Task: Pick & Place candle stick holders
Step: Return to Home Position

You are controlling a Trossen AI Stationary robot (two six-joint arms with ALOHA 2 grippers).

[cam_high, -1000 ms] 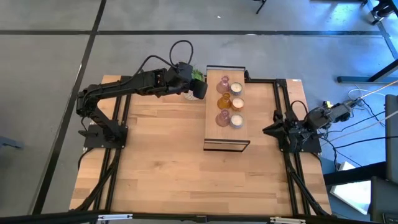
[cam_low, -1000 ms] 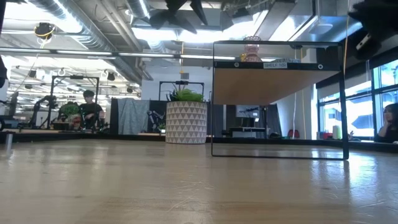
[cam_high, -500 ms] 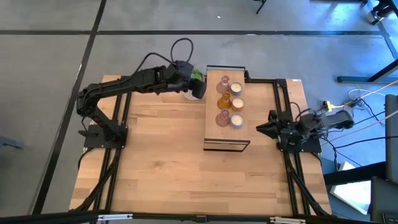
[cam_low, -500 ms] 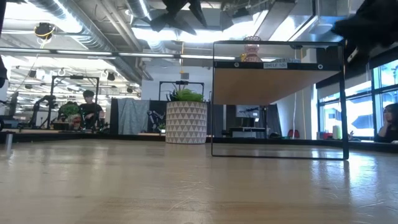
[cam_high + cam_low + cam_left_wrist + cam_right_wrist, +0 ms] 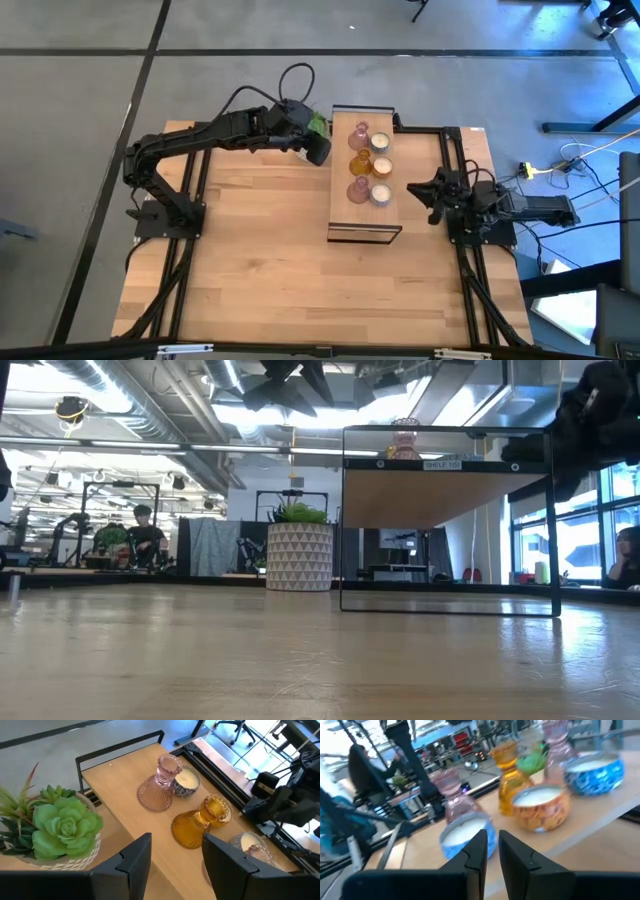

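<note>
The left tool [image 5: 318,150] is hovering over the far side of the light wooden worktop [image 5: 270,270], its fingers partly open and gripping nothing. It is hanging just beside the green succulent in its white patterned pot [image 5: 55,827] and just left of the long wooden black-framed shelf [image 5: 362,215].

All six candle stick holders are sitting on top of that shelf, lining up in two rows running far to near. The left row is showing the pink ribbed glass holder [image 5: 161,785] farthest, the amber ribbed glass holder [image 5: 200,822] in the middle and the brownish-pink glass holder [image 5: 451,790] nearest. Each has a round cream-white piece just beside it on the right: the far blue-patterned round holder [image 5: 186,781], the middle orange-patterned round holder [image 5: 542,807] and the near blue-patterned round holder [image 5: 465,837].

Over on the right, the right tool [image 5: 412,188] is hanging just off the shelf's right edge, about level with the shelf top. It is pointing at the near end of the rows, fingers drawn all but together with only a slim gap, carrying nothing.
</note>
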